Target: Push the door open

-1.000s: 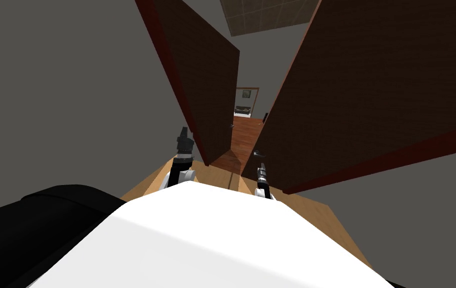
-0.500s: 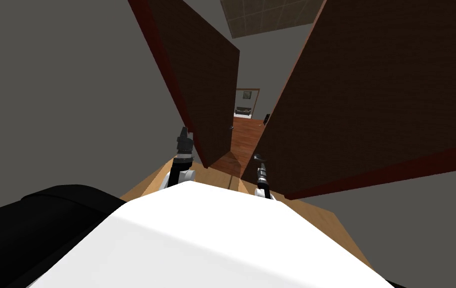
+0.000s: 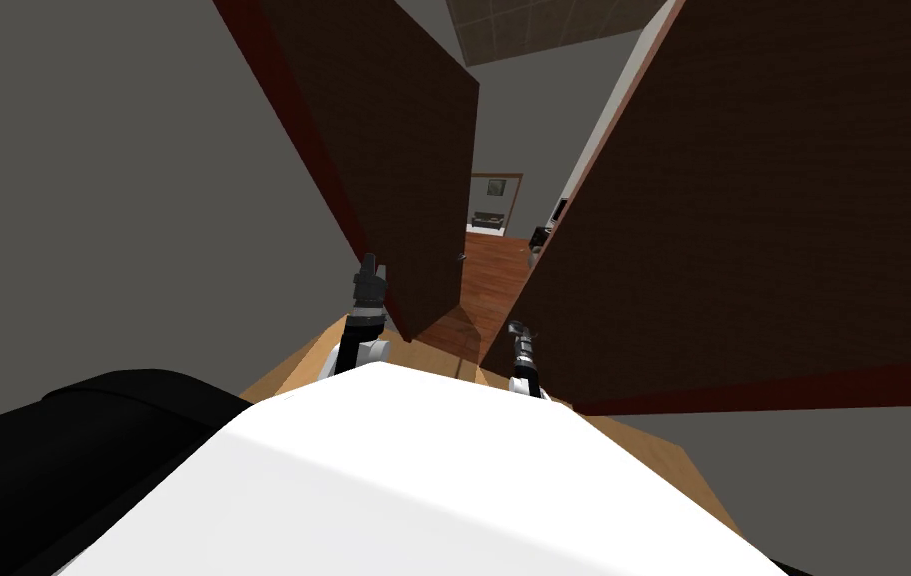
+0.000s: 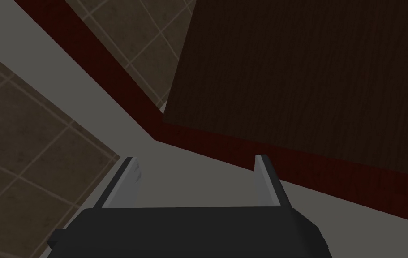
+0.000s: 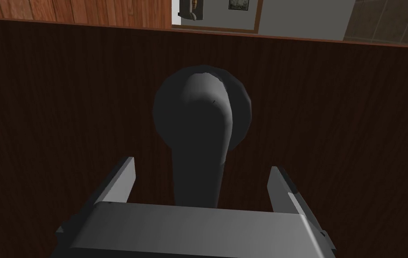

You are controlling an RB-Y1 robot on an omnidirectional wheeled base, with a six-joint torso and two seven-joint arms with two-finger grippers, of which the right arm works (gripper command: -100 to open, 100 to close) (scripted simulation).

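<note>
The dark brown door [image 3: 743, 200] was seen ajar at about two o'clock from the robot, its free edge near twelve o'clock. The right gripper [image 3: 519, 331] was held at the lever handle on the door's face, a little in from that edge, at about one o'clock. In the right wrist view, the right gripper [image 5: 203, 179] was found with its fingers [image 5: 122, 179] spread wide, one on each side of the dark grey lever handle [image 5: 207, 121]. Neither blade was pressed on the lever. The lever ran from its round rose on the door face [image 5: 64, 112] to the gripper's body; contact there could not be judged.

A second dark brown door leaf [image 3: 393, 150] was seen at eleven o'clock, with the left gripper [image 3: 369, 272] raised just beside its lower edge. The left gripper's fingers [image 4: 268, 179] were likewise set wide apart, with nothing between them, and were pointed at a dark red door frame [image 4: 109, 89]. Between the two doors, at twelve o'clock, a reddish plank floor [image 3: 488, 270] was visible.
</note>
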